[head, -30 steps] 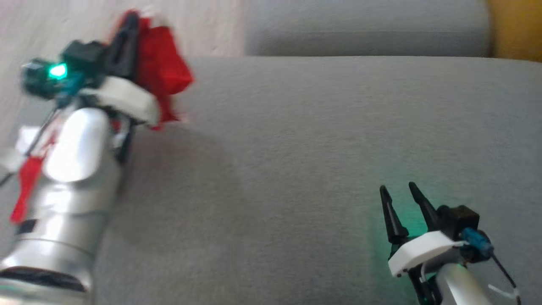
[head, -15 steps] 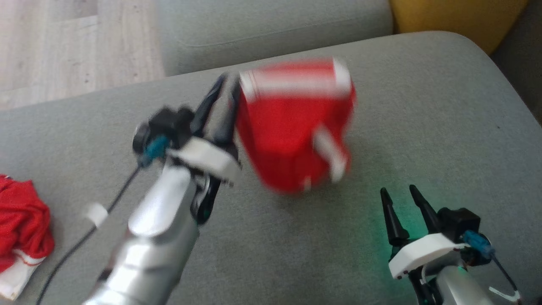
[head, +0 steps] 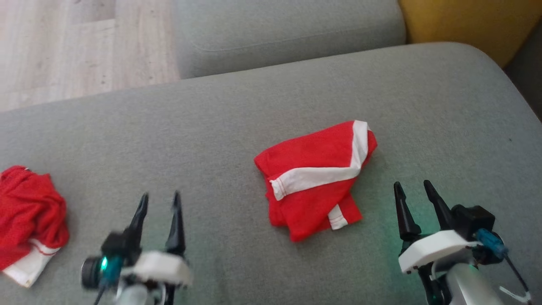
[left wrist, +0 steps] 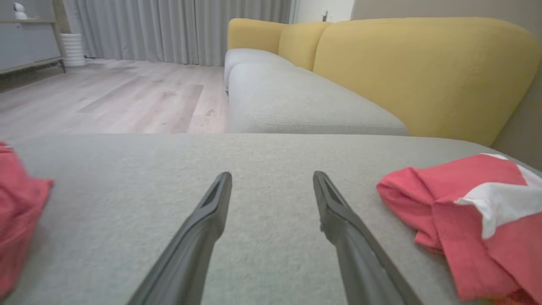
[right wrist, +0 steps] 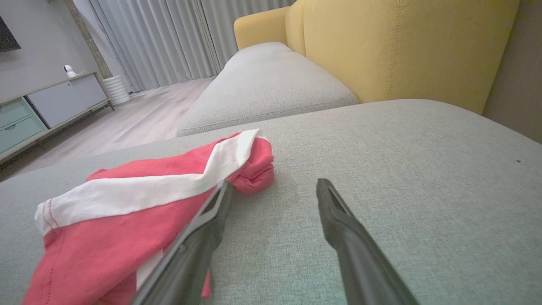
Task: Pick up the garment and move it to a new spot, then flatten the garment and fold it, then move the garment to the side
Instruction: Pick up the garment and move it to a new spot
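Note:
The garment (head: 313, 178), red with white bands, lies crumpled near the middle of the grey sofa cushion (head: 254, 106). It also appears at the right of the left wrist view (left wrist: 465, 212) and at the left of the right wrist view (right wrist: 127, 203). My left gripper (head: 160, 195) is open and empty at the lower left, well clear of the garment, its fingers spread over bare cushion (left wrist: 272, 176). My right gripper (head: 411, 183) stands open just right of the garment, with its left finger beside the cloth's edge (right wrist: 275, 183).
A second red garment (head: 29, 212) with a white hem sits bunched at the cushion's far left (left wrist: 17, 212). Another grey cushion (head: 288, 34) and a yellow backrest (head: 465, 21) lie beyond. Wooden floor (head: 63, 42) shows past the cushion's far left edge.
My left gripper opened and let go of the garment, which dropped onto the cushion. The left arm drew back to the lower left. The head camera also shifted.

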Tool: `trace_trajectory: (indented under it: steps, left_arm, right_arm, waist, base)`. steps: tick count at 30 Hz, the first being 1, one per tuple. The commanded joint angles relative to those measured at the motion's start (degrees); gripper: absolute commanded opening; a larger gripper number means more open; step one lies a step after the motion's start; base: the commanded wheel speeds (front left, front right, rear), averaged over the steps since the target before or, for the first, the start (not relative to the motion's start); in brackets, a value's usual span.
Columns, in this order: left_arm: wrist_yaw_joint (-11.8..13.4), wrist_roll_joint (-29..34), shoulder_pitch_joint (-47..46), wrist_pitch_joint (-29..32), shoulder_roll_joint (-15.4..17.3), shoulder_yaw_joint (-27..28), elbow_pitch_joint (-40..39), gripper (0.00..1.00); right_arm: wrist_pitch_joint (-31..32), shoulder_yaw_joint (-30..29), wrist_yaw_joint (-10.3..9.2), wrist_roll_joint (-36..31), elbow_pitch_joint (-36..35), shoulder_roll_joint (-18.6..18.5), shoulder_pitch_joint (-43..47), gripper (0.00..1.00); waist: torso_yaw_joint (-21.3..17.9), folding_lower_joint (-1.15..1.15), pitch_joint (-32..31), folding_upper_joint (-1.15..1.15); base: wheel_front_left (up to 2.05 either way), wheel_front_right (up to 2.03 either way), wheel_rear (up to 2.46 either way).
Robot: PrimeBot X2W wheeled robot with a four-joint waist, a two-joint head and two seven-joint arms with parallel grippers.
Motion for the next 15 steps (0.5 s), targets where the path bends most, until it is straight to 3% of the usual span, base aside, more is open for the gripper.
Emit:
trace_trajectory:
  steps: [1, 8, 15]
  left_arm:
    - [0.5, 1.7, -0.6, -0.7, 0.6, 3.3, -3.8, 1.00]
    - [-0.7, 5.7, 10.5, -0.7, -1.5, 9.4, -11.3, 1.00]
    - [-2.7, 7.3, 12.4, -0.7, -2.4, 10.2, -12.4, 1.00]
  right_arm:
    - [-0.4, 0.8, -0.04, -0.5, -2.0, 0.0, -0.1, 1.00]
    - [-0.4, 0.2, -0.04, -1.1, -2.4, 0.4, 1.9, 1.00]
    - [-0.4, 0.1, -0.04, -1.1, -2.2, 0.2, 2.5, 1.00]
  waist:
    - [0.8, 0.00, -0.8, 0.00]
    - [1.7, 0.00, -2.0, 0.00]
    - [1.9, 0.00, -1.8, 0.00]
  base:
    - [0.00, 0.00, 0.00]
    - [0.00, 0.00, 0.00]
    - [0.00, 0.00, 0.00]
